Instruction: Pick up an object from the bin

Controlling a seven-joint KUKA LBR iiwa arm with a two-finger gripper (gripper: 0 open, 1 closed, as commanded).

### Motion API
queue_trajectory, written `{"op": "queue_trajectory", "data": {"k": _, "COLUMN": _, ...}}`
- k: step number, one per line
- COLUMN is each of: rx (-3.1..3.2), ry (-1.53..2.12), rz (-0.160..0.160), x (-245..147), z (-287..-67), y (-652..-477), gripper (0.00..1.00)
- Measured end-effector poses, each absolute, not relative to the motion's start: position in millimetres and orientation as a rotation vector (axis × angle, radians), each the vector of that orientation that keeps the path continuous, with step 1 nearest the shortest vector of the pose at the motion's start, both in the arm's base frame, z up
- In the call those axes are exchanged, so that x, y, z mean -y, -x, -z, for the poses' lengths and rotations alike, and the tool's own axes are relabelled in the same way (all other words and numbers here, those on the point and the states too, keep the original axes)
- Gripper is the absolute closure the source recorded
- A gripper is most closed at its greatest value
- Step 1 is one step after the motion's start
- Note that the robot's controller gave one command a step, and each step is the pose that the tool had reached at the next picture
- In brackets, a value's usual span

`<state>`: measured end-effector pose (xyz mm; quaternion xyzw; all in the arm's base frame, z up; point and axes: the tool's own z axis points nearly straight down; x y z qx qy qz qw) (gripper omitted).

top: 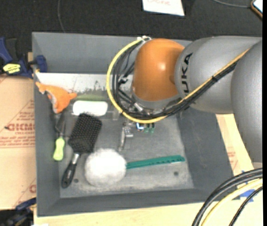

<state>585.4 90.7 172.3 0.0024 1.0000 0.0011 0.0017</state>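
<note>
Hanging under orange wrist cover (154,69), pincer (125,136) low over bare floor of grey metal bin (164,142), mid-bin; its spread cannot be told. Nearest things: black bristled plastic hairbrush (84,133) just left, white fluffy puff ball (105,167) below-left, teal toothed plastic comb (155,162) with end at puff's right side.

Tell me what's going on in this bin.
A grey robot arm with an orange wrist cover reaches into the grey metal bin from the right. Its gripper hangs low over the middle of the bin floor, just right of a black bristled hairbrush and above a white fluffy ball and a teal-green toothed strip. These three things lie on the floor of the bin.
</note>
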Motion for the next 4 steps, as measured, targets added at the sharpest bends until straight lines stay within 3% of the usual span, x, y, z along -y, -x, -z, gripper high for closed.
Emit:
{"op": "queue_trajectory", "data": {"k": 1, "rx": -3.138, "ry": -0.008, "rz": -0.003, "x": -90.8, "z": -172.3, "y": -585.4, "gripper": 0.0}}
{"op": "queue_trajectory", "data": {"k": 2, "rx": -3.14, "ry": -0.121, "rz": -0.005, "x": -106.1, "z": -121.5, "y": -536.9, "gripper": 0.0}}
{"op": "queue_trajectory", "data": {"k": 3, "rx": -3.102, "ry": 0.403, "rz": -0.001, "x": -92.1, "z": -125.8, "y": -575.0, "gripper": 0.0}}
{"op": "queue_trajectory", "data": {"k": 4, "rx": -3.134, "ry": -0.11, "rz": -0.005, "x": -73.2, "z": -118.9, "y": -551.9, "gripper": 0.0}}
